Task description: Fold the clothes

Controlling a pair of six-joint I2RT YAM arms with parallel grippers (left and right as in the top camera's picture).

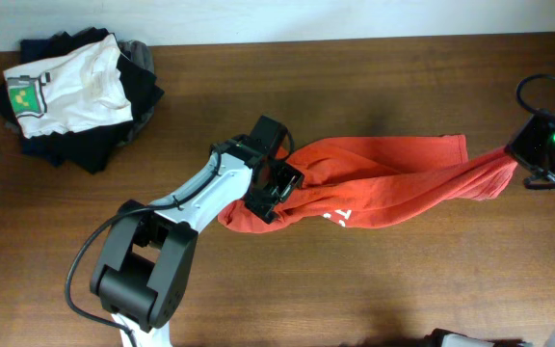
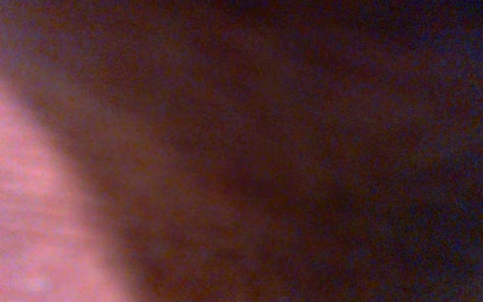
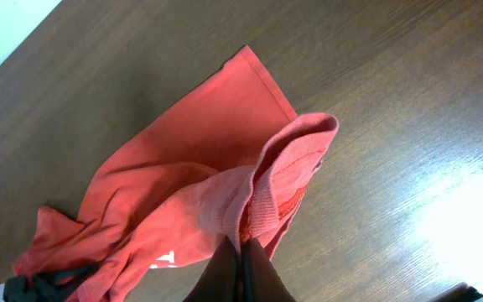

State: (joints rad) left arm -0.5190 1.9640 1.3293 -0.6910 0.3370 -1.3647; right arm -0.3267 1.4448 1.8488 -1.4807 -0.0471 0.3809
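The left wrist view is only a red-brown blur, so I cannot tell whether the left gripper (image 1: pixel 277 188), sunk into the left end of the red-orange T-shirt (image 1: pixel 393 178), is clamped or spread. The right gripper (image 3: pixel 243 252) (partly cut off at the overhead edge) pinches the shirt's right end, fingers pressed together. The shirt stretches between them as a crumpled band across the table (image 1: pixel 374 77), with its white lettering barely showing.

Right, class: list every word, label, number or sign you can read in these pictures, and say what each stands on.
Nothing can be read in full.
The white lettering on the red T-shirt: only a crumpled fragment shows, unreadable.
The green-yellow print on the white T-shirt: too small to tell any words.
Left wrist view: all blur, no text.
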